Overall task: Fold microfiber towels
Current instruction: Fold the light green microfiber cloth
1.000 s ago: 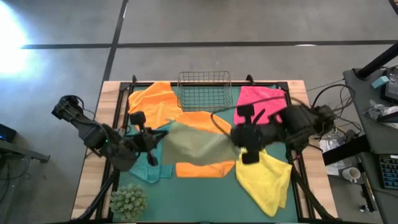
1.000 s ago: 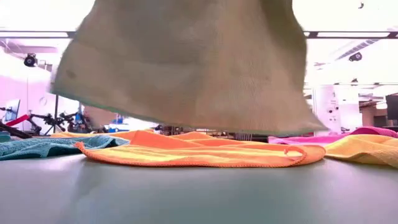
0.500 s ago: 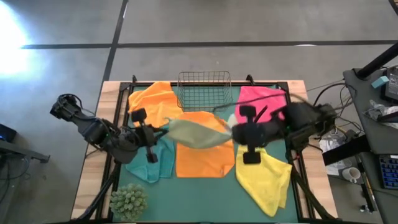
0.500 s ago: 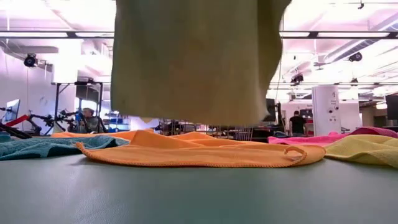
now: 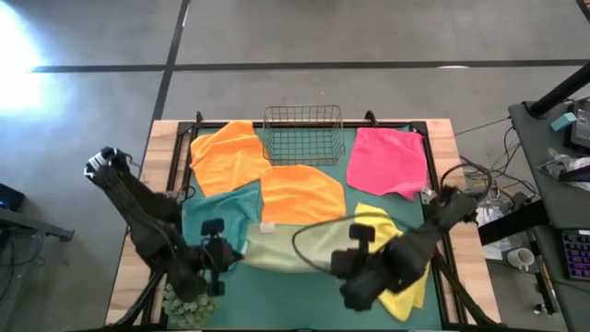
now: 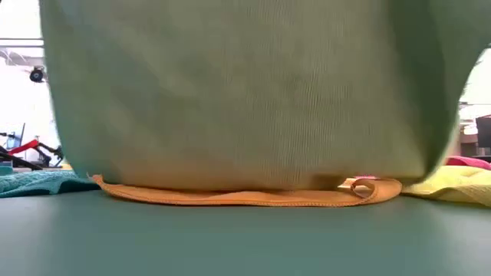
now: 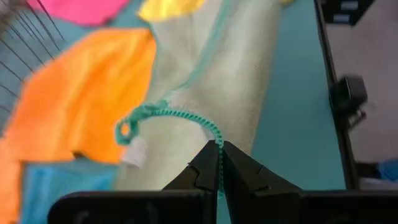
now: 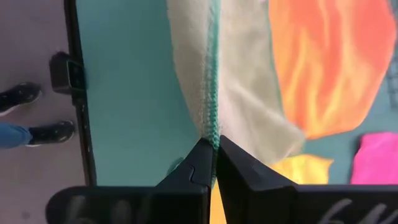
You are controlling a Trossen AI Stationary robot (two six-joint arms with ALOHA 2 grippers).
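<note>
While both arms reach low over the near part of the surface (image 5: 277, 300), the left hand (image 7: 220, 147) and right hand (image 8: 212, 142) each pinch the teal-stitched hem of the pale olive-green towel (image 5: 286, 247), stretched between them, with an orange towel (image 5: 300, 194) just beyond.

I work in what looks like a robotics lab or open workshop floor, not a home. Under my table (image 5: 438, 134) lies a polished grey concrete floor (image 5: 369, 37) crossed by dark seam lines. To my right stands a grey desk (image 5: 562, 157) crowded with cables, small boxes and a cup (the usual bench clutter). My arms sit on a dark metal frame (image 5: 175, 157) bolted around a teal work mat (image 5: 304, 295). Past the mat's edge, a person's dark shoes (image 8: 37, 115) stand on that floor.
</note>
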